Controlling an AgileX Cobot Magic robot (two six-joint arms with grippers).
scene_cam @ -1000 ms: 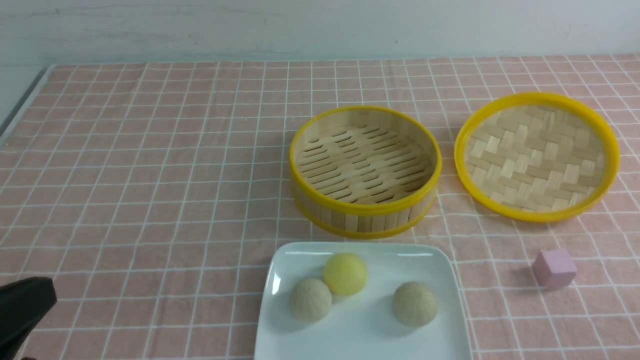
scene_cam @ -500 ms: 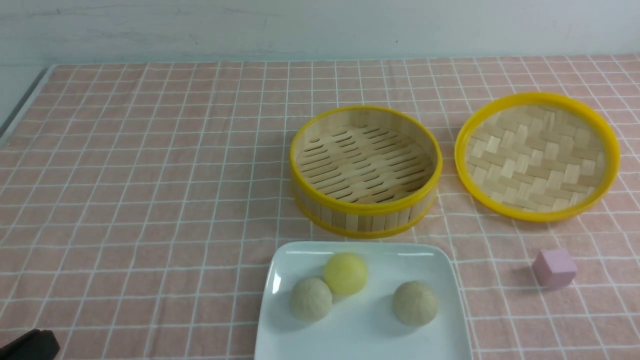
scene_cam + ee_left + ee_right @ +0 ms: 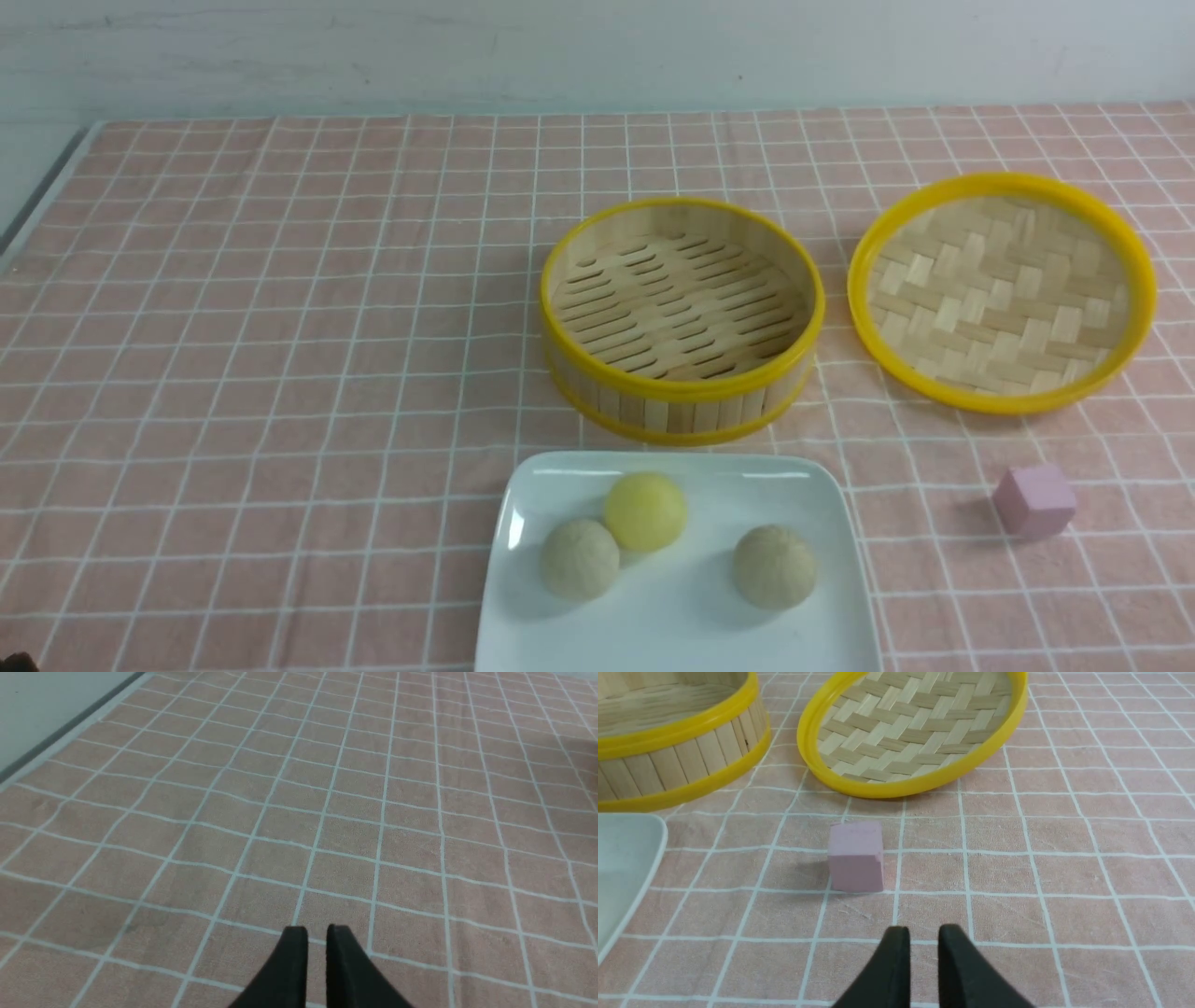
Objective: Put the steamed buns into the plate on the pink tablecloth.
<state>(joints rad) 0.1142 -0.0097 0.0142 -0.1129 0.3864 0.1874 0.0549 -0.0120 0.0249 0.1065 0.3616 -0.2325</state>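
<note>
Nearest, the white plate (image 3: 679, 597) sits at six o'clock on the pink tablecloth (image 3: 280, 327), its near edge cut off from sight, holding all three steamed buns (image 3: 644, 511). A pink cube (image 3: 1034, 500) stands apart at four o'clock. Both claws hang low over bare cloth with nothing between them: the left claw (image 3: 316, 933) parted by a thin slit, the right claw (image 3: 923, 935) slightly wider. Farther back sit the bamboo basket (image 3: 681, 317) and its woven lid (image 3: 1002, 291); the nine o'clock side lies wide open.

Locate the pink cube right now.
Front view: the pink cube sits on the pink tablecloth at the right, right of the white plate and nearer the robot than the woven lid, touching neither.
</note>
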